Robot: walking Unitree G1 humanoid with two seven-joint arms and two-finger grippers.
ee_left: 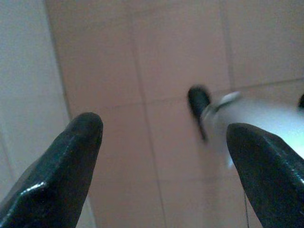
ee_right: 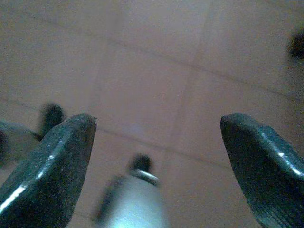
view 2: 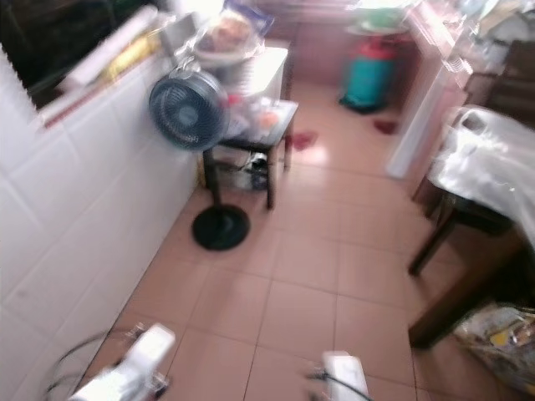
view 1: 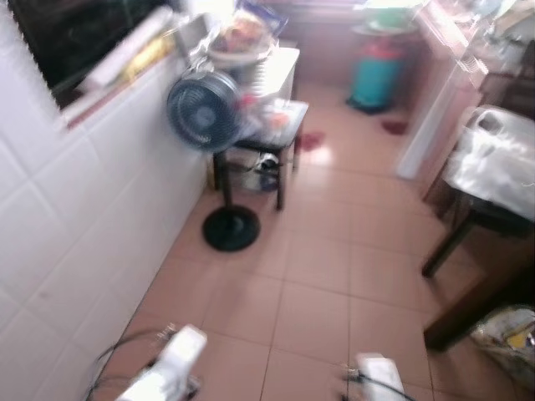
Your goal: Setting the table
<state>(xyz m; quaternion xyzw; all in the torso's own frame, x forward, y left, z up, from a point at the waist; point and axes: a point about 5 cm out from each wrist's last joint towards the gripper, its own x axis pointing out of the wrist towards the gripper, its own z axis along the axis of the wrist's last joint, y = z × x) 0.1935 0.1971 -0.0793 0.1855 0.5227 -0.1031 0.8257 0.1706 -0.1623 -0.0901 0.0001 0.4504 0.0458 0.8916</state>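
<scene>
Head views blurred, robot looks to be mid-walk. Both arms low at the frame bottom, over bare floor [view 1: 318,276].

Left jaws [ee_left: 164,156]: wide open, nothing held. Pink tile between the fingers [ee_left: 71,156], white tiled wall [view 1: 75,217] just beside one finger.

Right jaws [ee_right: 156,152]: wide open, empty. Only floor tile between them, plus a blurred bit of the robot's own body below.

Well ahead of the jaws: fan [view 1: 203,109] on a round black base, standing against the wall. Just behind it a small dark bench [view 1: 272,134] with cluttered stuff on top, too blurred to identify. Farther on, a teal gas cylinder [view 1: 376,75].

Ahead and off to the right-jaw side: a dark bench [view 1: 493,167] under shiny plastic sheeting. Can't make out any tableware on either bench.
</scene>
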